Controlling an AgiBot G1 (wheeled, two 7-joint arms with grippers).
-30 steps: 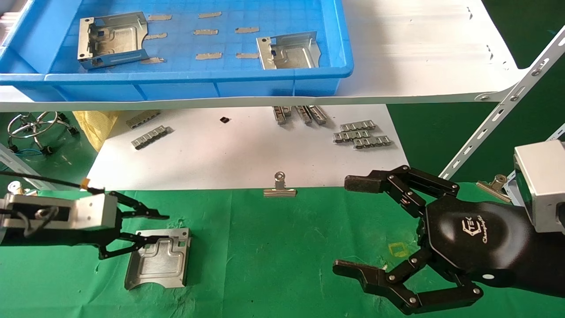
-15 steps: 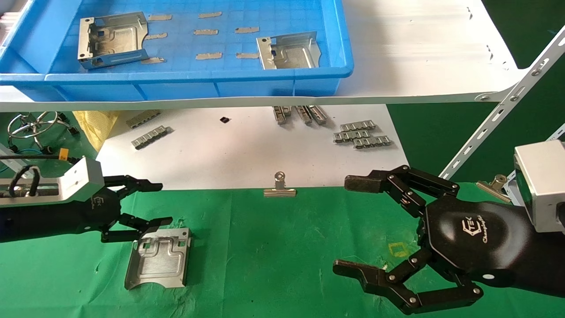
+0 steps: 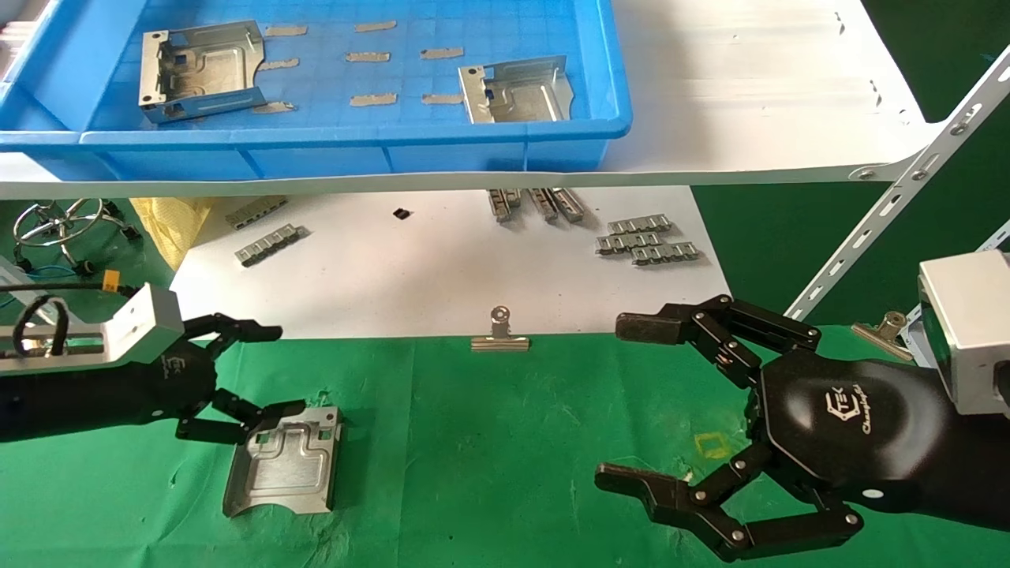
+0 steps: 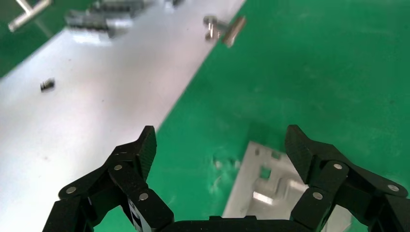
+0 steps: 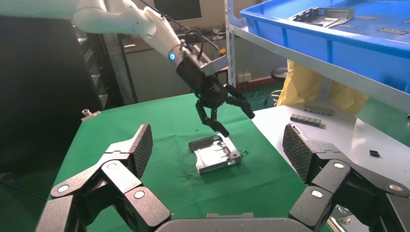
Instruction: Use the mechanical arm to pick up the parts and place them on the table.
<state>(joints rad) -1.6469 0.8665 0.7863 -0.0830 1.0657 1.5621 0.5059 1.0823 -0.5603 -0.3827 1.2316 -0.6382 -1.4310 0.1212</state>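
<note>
One silvery part lies flat on the green table at the left; it also shows in the left wrist view and the right wrist view. My left gripper hovers open and empty just above the part's far left corner, lower finger near its edge. In its wrist view the left gripper stands wide apart. Two more parts lie in the blue tray. My right gripper is open and empty above the cloth at the right, also seen in its own view.
The tray sits on a white shelf overhanging a white sheet with grey link strips. A binder clip lies at the cloth's far edge. A slotted metal strut slants at the right. A yellow square marks the cloth.
My left gripper has turned a little and moved up from the part's corner, fingers spread. The part stays flat on the cloth. The right arm has not moved.
</note>
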